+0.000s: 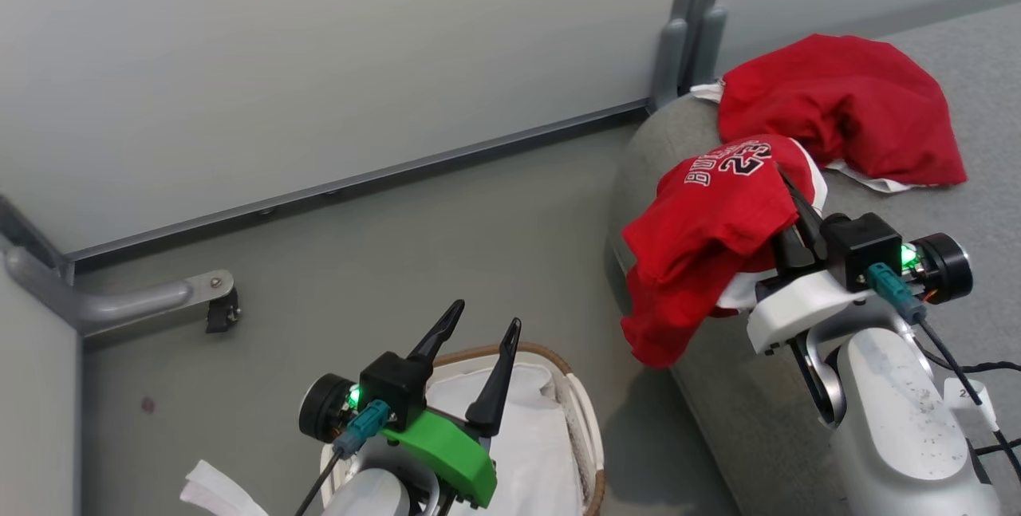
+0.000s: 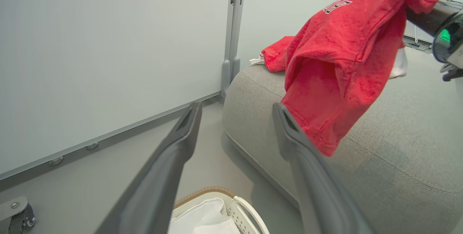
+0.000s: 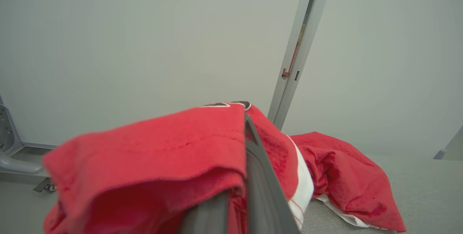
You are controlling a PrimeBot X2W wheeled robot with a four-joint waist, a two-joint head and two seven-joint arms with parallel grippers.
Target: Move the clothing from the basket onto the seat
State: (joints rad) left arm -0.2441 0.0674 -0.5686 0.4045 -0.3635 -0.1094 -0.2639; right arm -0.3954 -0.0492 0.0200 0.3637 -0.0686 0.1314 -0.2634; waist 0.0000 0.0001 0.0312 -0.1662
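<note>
The printed red shirt (image 1: 710, 237) hangs from the right claw (image 1: 790, 193), whose two dark fingers are pressed together with the cloth pinched between them. The shirt droops over the rounded corner of the grey seat (image 1: 718, 412), its lower hem dangling past the edge toward the floor (image 1: 399, 261). Whether it touches the cushion, I cannot tell. Just behind it, the other red garment (image 1: 837, 105) lies crumpled on the seat top, close to the back corner, white trim showing under it. To the right of both, the cushion runs on bare.

Down on the floor stands the basket (image 1: 581, 400), its brown rim near the seat's front, with a narrow strip of floor between. A white liner (image 1: 526, 436) lies in it. The left claw (image 1: 487, 314) hovers above the basket with its fingers spread wide, holding nothing.

Pale wall panels (image 1: 319, 61) close off the far side and meet at a grey post (image 1: 686, 21) by the seat's corner.
</note>
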